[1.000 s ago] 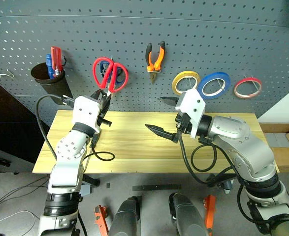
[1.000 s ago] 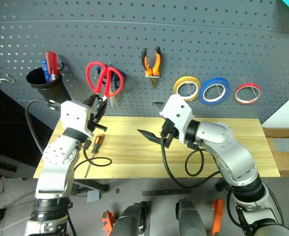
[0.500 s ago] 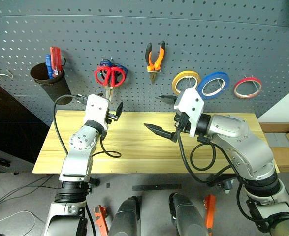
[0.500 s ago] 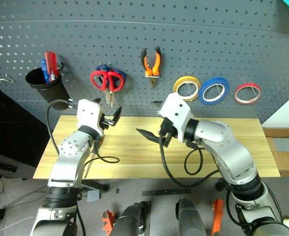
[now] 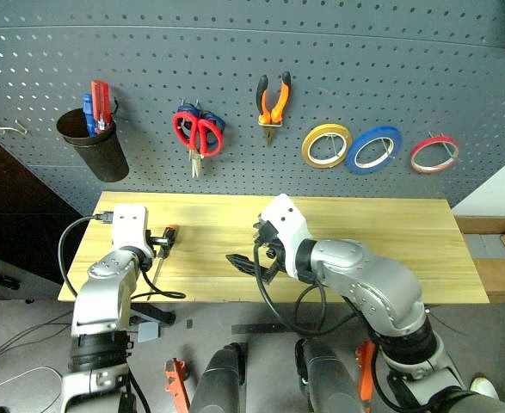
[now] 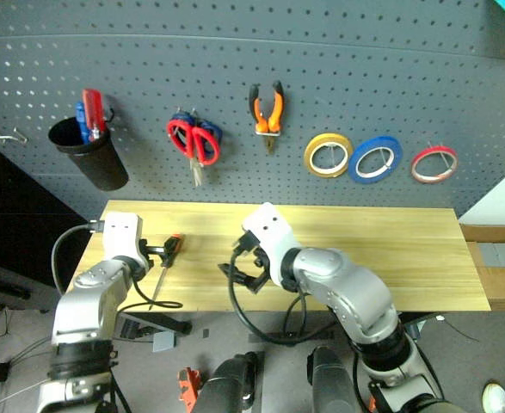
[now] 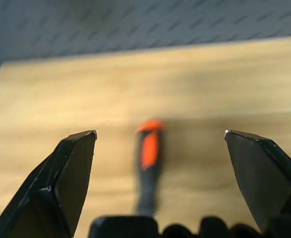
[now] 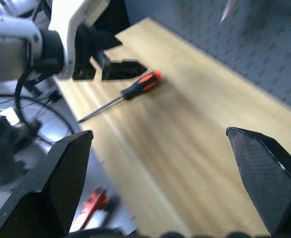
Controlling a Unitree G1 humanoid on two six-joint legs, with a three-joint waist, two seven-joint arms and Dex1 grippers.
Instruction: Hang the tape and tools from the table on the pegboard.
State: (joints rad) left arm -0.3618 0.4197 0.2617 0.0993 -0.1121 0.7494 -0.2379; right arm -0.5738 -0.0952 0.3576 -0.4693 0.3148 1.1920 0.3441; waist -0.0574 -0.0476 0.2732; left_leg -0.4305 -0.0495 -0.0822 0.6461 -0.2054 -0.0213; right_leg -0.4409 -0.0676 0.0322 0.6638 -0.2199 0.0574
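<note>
Lying on table (image 5: 364, 249), screwdriver (image 5: 162, 249) btwn wide-spread left gripper (image 7: 157, 144) fingers; right gripper (image 5: 250, 249) wide.

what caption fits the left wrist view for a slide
Open left tool poised over the screwdriver lying on the table.

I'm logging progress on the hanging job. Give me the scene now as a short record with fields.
on pegboard: red scissors, pliers, red tape
on table: screwdriver, near its left end
left pincer: open, over the screwdriver handle, not gripping
right pincer: open, empty, over the table's front middle
left to hang: screwdriver
</note>
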